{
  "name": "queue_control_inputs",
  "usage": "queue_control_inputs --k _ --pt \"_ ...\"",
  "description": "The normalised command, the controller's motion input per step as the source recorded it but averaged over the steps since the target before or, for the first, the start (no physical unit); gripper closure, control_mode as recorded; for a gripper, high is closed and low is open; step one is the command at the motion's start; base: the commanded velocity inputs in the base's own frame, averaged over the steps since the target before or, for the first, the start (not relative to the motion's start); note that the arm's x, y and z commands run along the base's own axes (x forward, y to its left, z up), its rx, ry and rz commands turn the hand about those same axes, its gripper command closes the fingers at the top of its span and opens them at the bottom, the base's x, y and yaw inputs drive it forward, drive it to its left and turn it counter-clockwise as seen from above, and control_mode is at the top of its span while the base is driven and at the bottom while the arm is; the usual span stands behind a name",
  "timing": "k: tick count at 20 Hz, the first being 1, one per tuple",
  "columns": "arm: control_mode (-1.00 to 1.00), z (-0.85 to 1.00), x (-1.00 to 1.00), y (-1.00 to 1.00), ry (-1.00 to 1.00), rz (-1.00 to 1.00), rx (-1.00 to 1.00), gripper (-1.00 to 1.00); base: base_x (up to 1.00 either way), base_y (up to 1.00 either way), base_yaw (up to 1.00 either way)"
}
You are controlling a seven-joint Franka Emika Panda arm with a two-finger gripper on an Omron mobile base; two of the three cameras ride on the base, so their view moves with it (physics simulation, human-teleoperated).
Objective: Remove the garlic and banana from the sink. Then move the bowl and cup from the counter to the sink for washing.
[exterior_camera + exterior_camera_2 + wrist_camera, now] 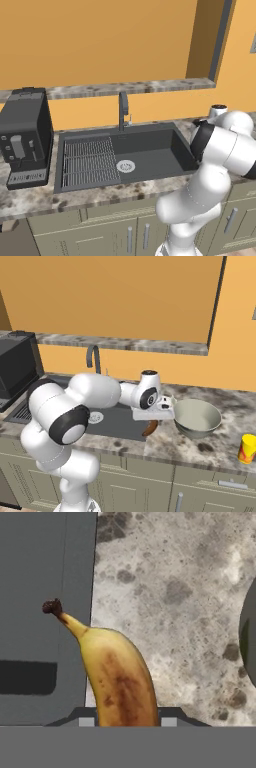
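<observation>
Pinched between the jaws, the banana (120,677) hangs over the sink's (150,150) right rim, where basin meets speckled desk (200,448); the jaws are partly closed on it. Just right on the desk sits the bowl (196,417), with the yellow cup (247,449) farther right.

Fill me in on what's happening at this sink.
The white arm's gripper is shut on the banana, carrying it over the sink's right edge toward the marbled counter. The basin looks cleared out; I can't spot the garlic. The grey bowl and yellow cup sit on the counter to the right, not yet moved to the sink.
</observation>
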Motion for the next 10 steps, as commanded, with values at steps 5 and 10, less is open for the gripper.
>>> queue_control_inputs --k 5,10 --pt "-1.0 -0.08 -0.02 -0.09 -0.03 -0.1 0.0 1.0 0.0 0.0 0.0" --pt "-1.0 -0.11 0.0 -0.11 -0.02 -0.1 0.0 1.0 0.0 0.0 0.0"
